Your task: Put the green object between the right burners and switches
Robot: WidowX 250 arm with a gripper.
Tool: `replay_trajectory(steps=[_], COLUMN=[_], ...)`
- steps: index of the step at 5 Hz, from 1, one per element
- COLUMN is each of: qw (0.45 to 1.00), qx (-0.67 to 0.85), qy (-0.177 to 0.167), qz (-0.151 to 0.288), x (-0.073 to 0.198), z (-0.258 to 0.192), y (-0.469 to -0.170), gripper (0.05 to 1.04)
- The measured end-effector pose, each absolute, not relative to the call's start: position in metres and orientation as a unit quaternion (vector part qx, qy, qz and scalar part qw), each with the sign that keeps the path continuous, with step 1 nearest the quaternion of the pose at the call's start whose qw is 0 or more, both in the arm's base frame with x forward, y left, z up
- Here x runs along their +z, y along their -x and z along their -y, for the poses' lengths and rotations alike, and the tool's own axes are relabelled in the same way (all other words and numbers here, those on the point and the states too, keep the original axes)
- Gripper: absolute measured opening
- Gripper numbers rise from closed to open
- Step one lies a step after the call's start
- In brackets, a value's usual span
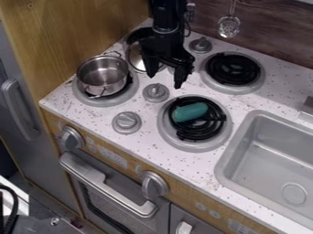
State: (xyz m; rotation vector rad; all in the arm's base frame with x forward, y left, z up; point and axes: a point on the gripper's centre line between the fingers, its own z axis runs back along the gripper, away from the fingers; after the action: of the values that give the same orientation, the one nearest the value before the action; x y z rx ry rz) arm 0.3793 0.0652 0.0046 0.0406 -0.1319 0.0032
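Though plain, a stubby, roughly cylindrical, blue-green object (190,112).

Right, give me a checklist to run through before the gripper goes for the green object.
1. Gripper open: ok, its fingers stand apart.
2. Green object free to take: ok, it lies in plain view on the coils of the front right burner.
3. Gripper lined up over the green object: not ok, in the picture it hangs above and to the left of it.
4. Gripper height over the stovetop: cannot tell from this view.
5. Green object between right burners and knobs: not ok, it is on the burner.
6. Metal pot away from the green object: ok, it sits on the front left burner.
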Motion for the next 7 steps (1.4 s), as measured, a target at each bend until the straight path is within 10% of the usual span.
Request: replay_trajectory(steps=[5,7], qw=[0.997,0.998], qx=[-0.015,-0.055], qy=[0.000,0.024], qz=[0.073,0.009], x=[0.009,-0.042], z=[-0.034,-0.019], y=[-0.349,-0.357], gripper=[1.001,1.001])
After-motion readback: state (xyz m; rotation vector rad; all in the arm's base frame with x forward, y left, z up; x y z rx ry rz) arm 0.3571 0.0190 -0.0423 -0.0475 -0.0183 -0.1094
